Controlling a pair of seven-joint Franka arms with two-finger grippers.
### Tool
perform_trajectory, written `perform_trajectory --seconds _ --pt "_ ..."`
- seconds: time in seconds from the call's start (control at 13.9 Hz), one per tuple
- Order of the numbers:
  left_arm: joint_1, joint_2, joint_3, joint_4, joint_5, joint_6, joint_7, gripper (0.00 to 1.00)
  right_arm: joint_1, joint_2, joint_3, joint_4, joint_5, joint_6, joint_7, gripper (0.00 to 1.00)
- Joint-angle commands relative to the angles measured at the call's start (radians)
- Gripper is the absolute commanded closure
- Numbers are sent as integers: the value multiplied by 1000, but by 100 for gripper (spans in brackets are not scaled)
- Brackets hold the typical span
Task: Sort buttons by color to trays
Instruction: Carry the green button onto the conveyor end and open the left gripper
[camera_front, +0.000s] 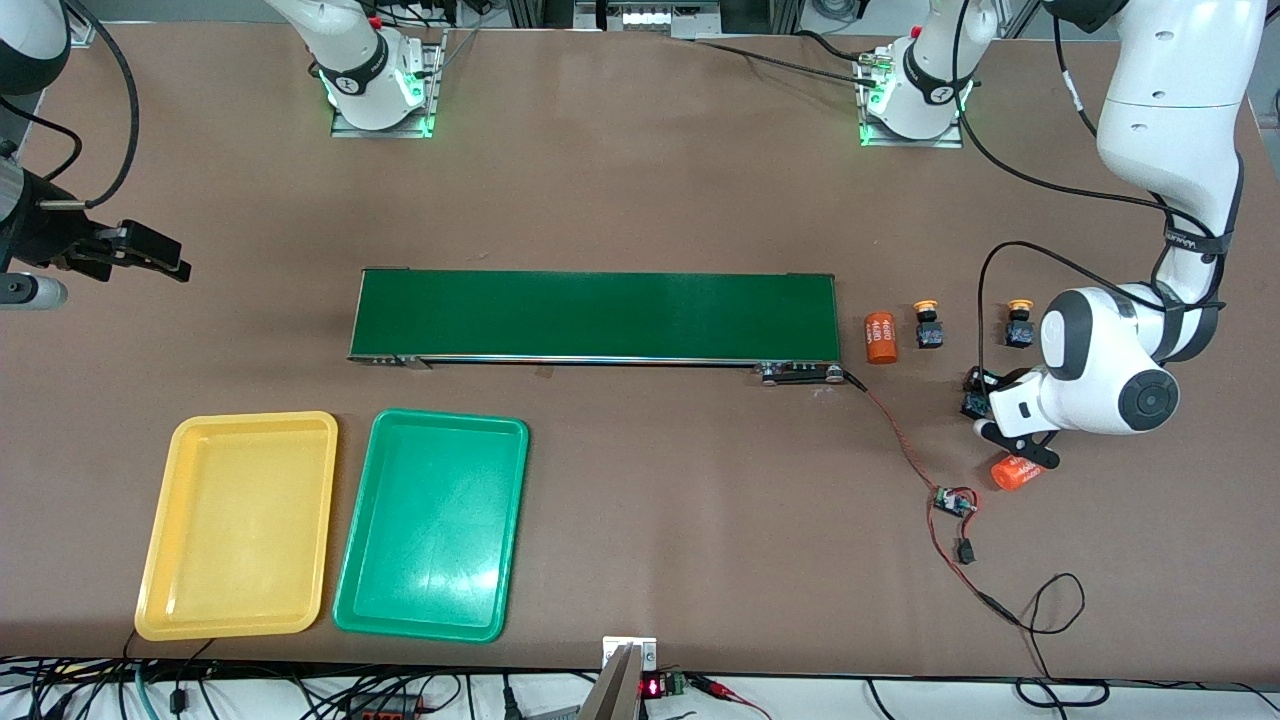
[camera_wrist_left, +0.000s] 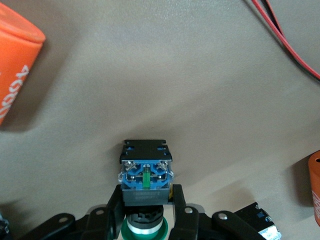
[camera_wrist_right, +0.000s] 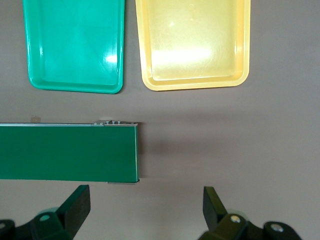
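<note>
Front view: left gripper (camera_front: 985, 410) is down at its own end of the table, just past the belt (camera_front: 595, 315), with trays (camera_front: 430, 525) side by side. Left wrist: fingers (camera_wrist_left: 112, 212) clamped on the green button (camera_wrist_left: 146, 187), body pointing away. Right wrist: right gripper (camera_wrist_right: 145, 210) waits, jaws wide.

Buttons with yellow caps: two, one (camera_front: 928, 325) beside the other (camera_front: 1019, 325).
Buttons with green caps: one green-capped button (camera_wrist_left: 146, 186) seen for certain; a second dark-bodied switch (camera_wrist_left: 260, 223) shows at the edge of the left wrist view, cap colour unclear.
Trays: two, a yellow tray (camera_front: 240, 525) and a green tray (camera_front: 432, 523).
Orange cylinders: two, one (camera_front: 880, 338) by the belt's end, one (camera_front: 1015, 472) under the left arm.
Conveyor belts: one conveyor belt (camera_front: 595, 315).
Small circuit boards on wires: one circuit board (camera_front: 953, 501).
</note>
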Motion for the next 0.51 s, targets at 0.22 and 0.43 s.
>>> perform_trajectory --seconds 0.22,0.43 --pt "5 -157 -67 -17 -12 -138 3 96 -3 -12 0 -11 -1 -6 -15 0" --pt "-11 -217 -138 -20 -15 -213 -96 98 -3 -12 0 -11 -3 -6 -15 0"
